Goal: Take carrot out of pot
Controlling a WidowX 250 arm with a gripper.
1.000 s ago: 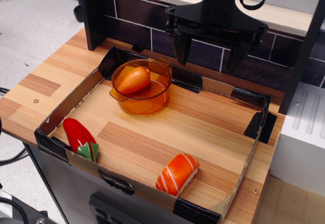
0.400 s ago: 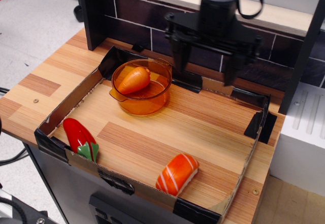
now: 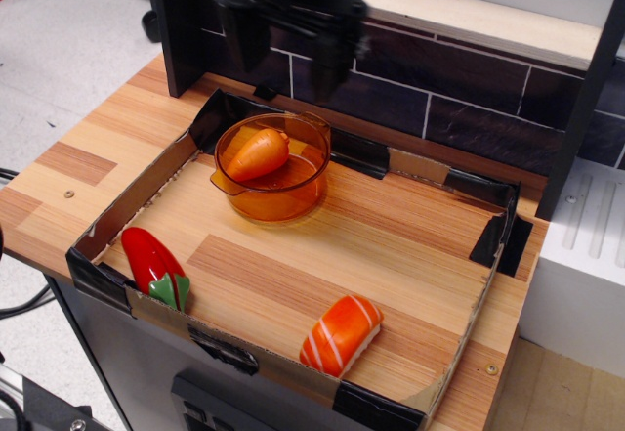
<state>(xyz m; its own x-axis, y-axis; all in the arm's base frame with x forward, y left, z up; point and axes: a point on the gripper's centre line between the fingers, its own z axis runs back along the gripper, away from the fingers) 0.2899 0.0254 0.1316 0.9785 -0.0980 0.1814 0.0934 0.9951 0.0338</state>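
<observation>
We see the carrot (image 3: 258,153) lying tilted inside the pot (image 3: 272,196), at 6 o'clock from our blurred end effector (image 3: 289,57). Its 2 fingers hang apart, clear above the pot.

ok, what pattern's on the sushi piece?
Orange with white stripes on the sushi piece, clearest in the observation.image view.

Bright, even overhead light leaves soft shadows. The gripper (image 3: 285,35) at top centre is smeared by motion blur. Glare spots the red pepper (image 3: 148,255).
</observation>
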